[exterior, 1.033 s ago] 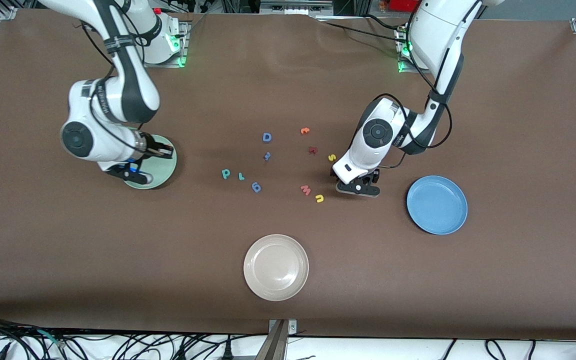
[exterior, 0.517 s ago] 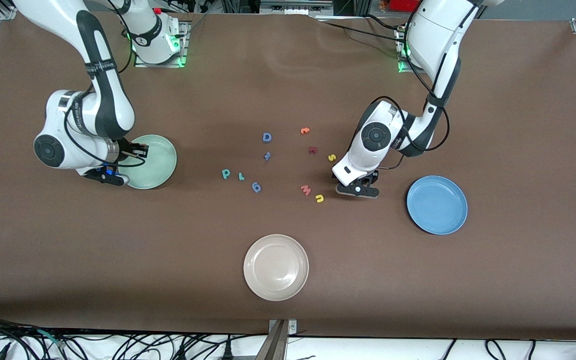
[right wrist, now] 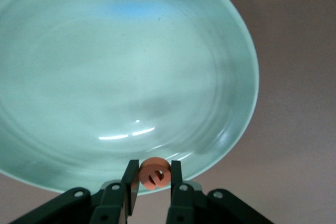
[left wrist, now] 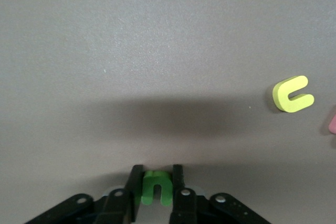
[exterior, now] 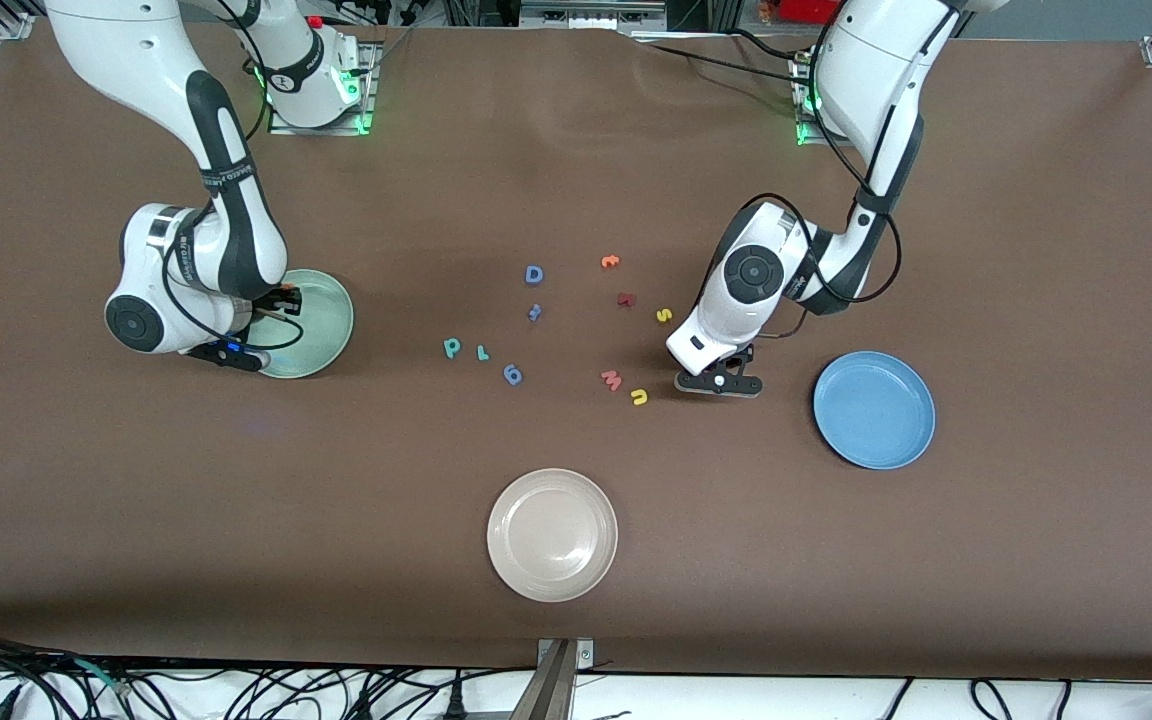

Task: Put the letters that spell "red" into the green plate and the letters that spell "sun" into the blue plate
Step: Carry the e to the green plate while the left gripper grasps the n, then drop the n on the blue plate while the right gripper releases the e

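Green "n" (left wrist: 156,188) pinched by left tool (left wrist: 156,192) (on table).

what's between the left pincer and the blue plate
Nothing: in the front view only bare brown table separates the left pincer, shut on the green n, from the blue plate.

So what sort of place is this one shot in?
Most likely a robotics lab bench, not a home. Two white arms are bolted along one edge of a brown-covered table, cables trail along the edge nearest the front camera, and the props are staged: foam letters and three plates, such as the beige plate.
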You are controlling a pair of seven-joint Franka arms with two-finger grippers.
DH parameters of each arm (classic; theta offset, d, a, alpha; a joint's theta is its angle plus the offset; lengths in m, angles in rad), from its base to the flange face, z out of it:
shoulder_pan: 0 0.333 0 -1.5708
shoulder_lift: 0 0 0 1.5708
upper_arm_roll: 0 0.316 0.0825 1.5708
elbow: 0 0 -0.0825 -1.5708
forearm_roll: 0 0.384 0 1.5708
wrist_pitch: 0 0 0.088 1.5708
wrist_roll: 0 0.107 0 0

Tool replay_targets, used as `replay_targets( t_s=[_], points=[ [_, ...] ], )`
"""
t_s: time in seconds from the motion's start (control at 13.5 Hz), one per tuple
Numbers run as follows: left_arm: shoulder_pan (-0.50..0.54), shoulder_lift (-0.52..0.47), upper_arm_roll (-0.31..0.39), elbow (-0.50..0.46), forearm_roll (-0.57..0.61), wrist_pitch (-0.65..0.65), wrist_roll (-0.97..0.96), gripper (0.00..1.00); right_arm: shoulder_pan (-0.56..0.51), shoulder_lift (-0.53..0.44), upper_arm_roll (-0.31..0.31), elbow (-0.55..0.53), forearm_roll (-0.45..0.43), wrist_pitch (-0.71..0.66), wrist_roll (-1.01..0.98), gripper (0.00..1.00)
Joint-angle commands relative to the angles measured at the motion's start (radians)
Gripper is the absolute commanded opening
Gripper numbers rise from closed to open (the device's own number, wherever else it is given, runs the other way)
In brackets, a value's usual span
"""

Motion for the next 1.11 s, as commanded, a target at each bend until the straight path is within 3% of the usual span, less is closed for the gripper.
replay_targets(
  t_s=[0.0,0.3,0.37,0.44,0.52,0.59,0.66,0.81,1.03],
  points=[
    [0.000,-0.018,0.000,0.007,0.028,-0.020,-0.031,0.19,-0.004,0.007,-0.001,-0.014,0.002,0.016,-0.022,0.21],
    [0.052,-0.108,0.000,0.004,0.018,-0.165,-0.021,0.14,-0.004,0.016,-0.001,-0.015,0.004,0.016,-0.022,0.25],
    [0.070,-0.134,0.000,0.009,0.015,-0.220,-0.021,0.14,-0.004,0.016,-0.001,-0.015,0.004,0.016,-0.022,0.40],
    [0.084,-0.162,0.000,0.009,0.015,-0.273,-0.020,0.14,-0.004,0.016,-0.001,-0.014,0.004,0.016,-0.022,0.67],
    [0.098,-0.185,0.000,0.011,0.015,-0.325,-0.011,0.14,-0.004,0.016,-0.001,-0.014,0.004,0.016,-0.022,0.78],
    [0.121,-0.207,0.000,0.014,0.015,-0.378,0.014,0.14,-0.004,0.016,-0.001,-0.011,0.004,0.014,-0.022,0.80],
    [0.154,-0.222,0.000,0.015,0.015,-0.417,0.052,0.14,-0.004,0.015,-0.001,-0.008,0.004,0.013,-0.022,0.89],
    [0.220,-0.241,0.018,0.017,0.015,-0.446,0.168,0.14,-0.003,-0.002,-0.003,0.001,0.004,0.002,-0.020,0.98],
    [0.239,-0.236,0.116,0.024,0.016,-0.446,0.329,0.14,0.003,-0.045,0.000,0.009,0.004,-0.003,-0.004,0.98]
  ],
)
